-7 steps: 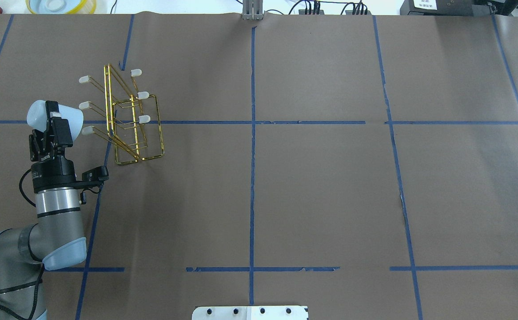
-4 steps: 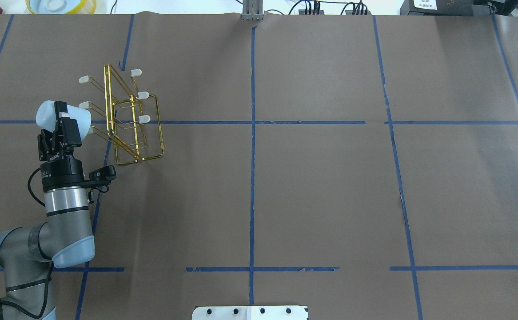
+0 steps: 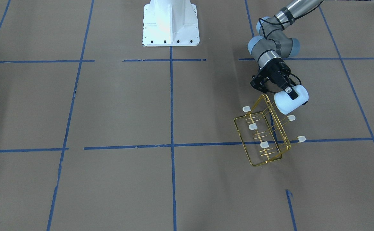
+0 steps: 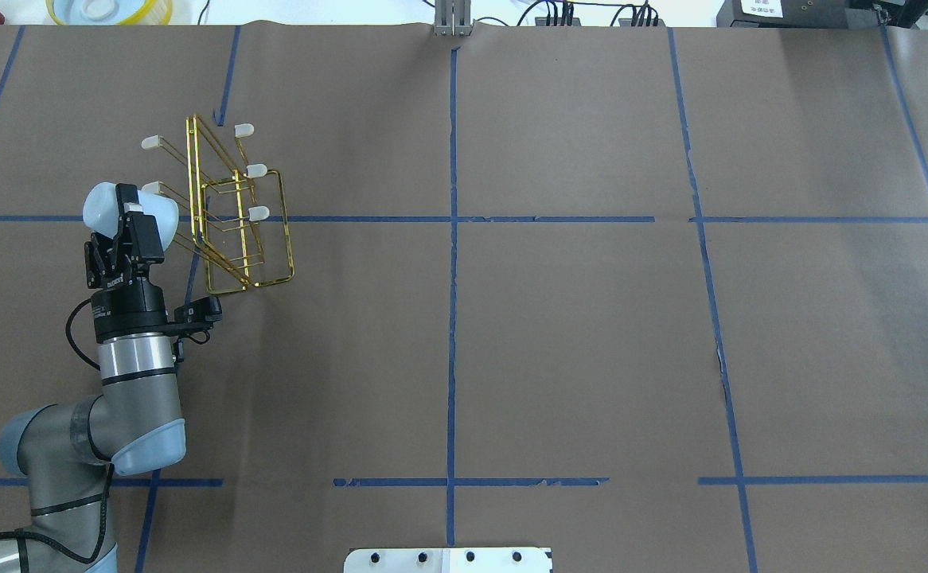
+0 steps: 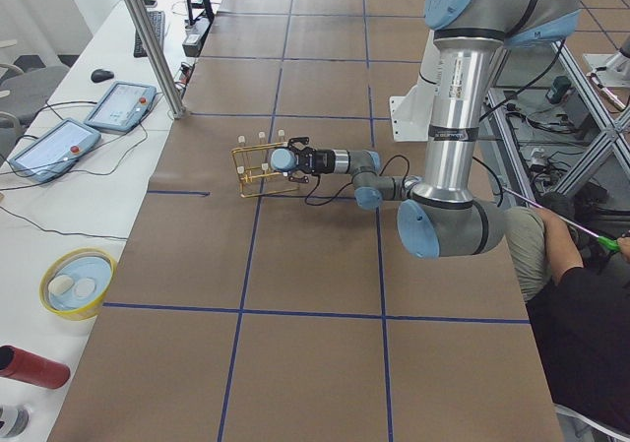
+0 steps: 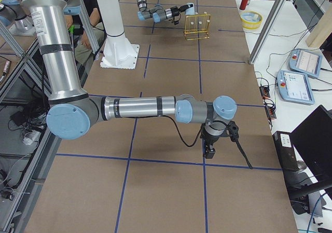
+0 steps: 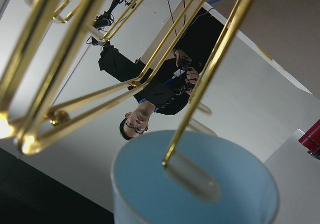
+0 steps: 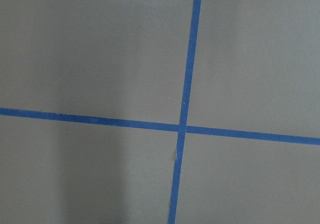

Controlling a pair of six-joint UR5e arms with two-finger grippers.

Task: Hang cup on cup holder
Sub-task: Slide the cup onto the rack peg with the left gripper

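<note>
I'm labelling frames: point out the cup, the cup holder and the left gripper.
cup (image 4: 104, 208), overhead view, bare side wall.
cup holder (image 4: 237, 215), overhead view, middle of wire frame.
left gripper (image 4: 134, 218), overhead view, between its fingertips.

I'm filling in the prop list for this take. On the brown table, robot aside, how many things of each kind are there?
light-blue cup: 1, gripped by the left end effector
gold wire cup holder: 1
Total: 2
</note>
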